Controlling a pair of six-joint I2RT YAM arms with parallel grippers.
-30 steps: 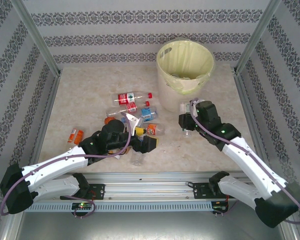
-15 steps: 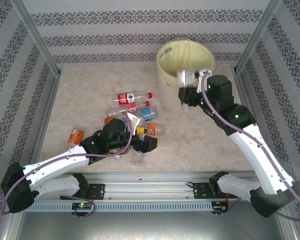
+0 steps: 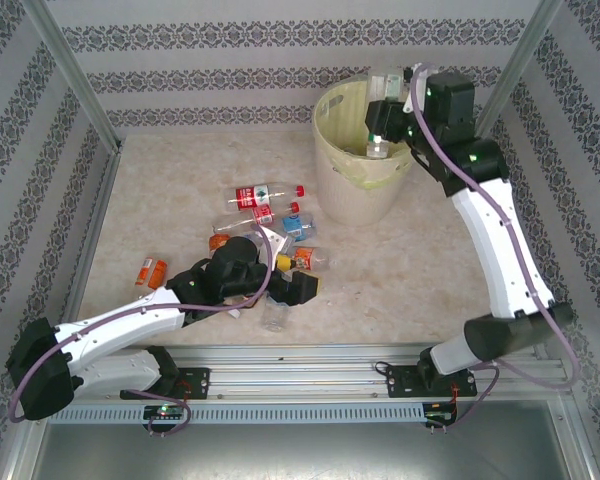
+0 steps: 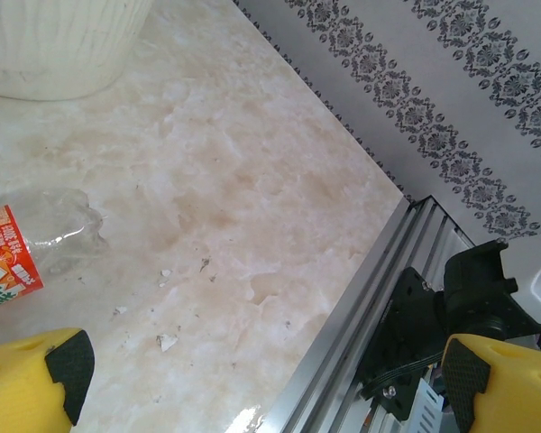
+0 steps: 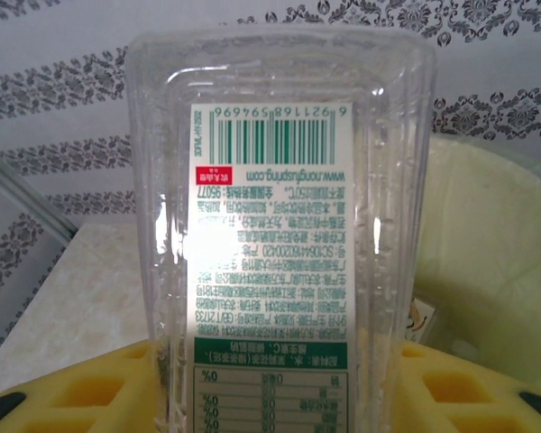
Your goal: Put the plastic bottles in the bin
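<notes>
The pale bin (image 3: 352,195) is standing upper right of centre. Over its rim the right gripper (image 3: 384,125) is clamping a clear bottle (image 5: 279,225). Lower left, the left gripper (image 3: 292,275) is gaping wide beside the scattered bottles (image 3: 262,196).

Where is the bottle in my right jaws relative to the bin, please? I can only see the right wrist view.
Observer: From the top view, your right jaws hold the clear bottle above the opening of the bin, towards its far right rim.
Operator: Thank you; and my other jaws?
Observer: The left jaws are open, low at the near edge of the bottle pile on the table.
Operator: Is anything lying apart from it?
Observer: Yes, one orange bottle lies alone towards the table's left edge.
</notes>
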